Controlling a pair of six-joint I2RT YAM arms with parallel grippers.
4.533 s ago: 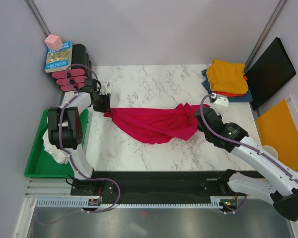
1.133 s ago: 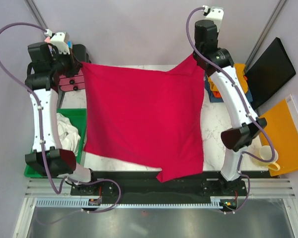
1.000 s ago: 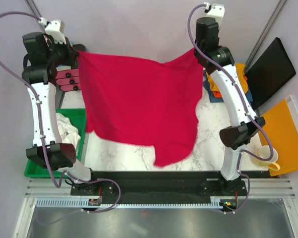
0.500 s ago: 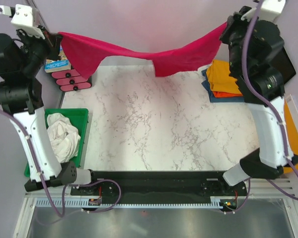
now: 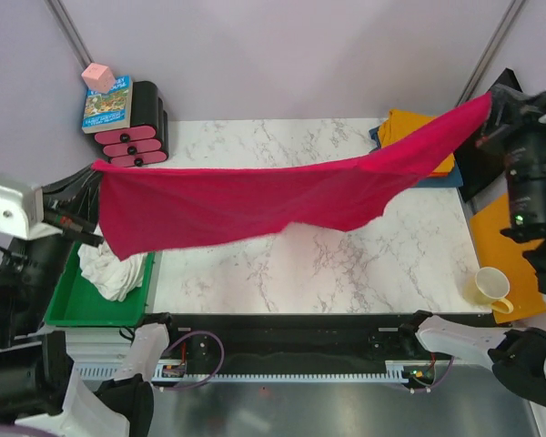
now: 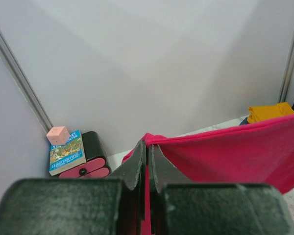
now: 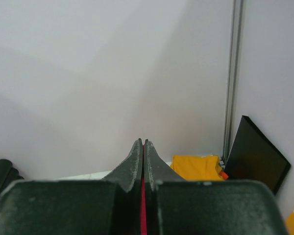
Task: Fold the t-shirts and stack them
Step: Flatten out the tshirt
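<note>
Crimson t-shirt (image 5: 255, 202) aloft, seemingly taut

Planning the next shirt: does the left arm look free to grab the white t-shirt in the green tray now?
Probably not yet. The left jaws are shut on a corner of the crimson t-shirt, stretched in the air; the white t-shirt lies in the green tray below.

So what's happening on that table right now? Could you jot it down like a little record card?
Held item: red t-shirt, stretched between both tools, raised over the table
Left tool: shut on one end of it
Right tool: shut on the other end
Folded stack: far right of table, yellow-orange on top
Waiting: white t-shirt, crumpled in green tray
Nearby: yellow mug
</note>
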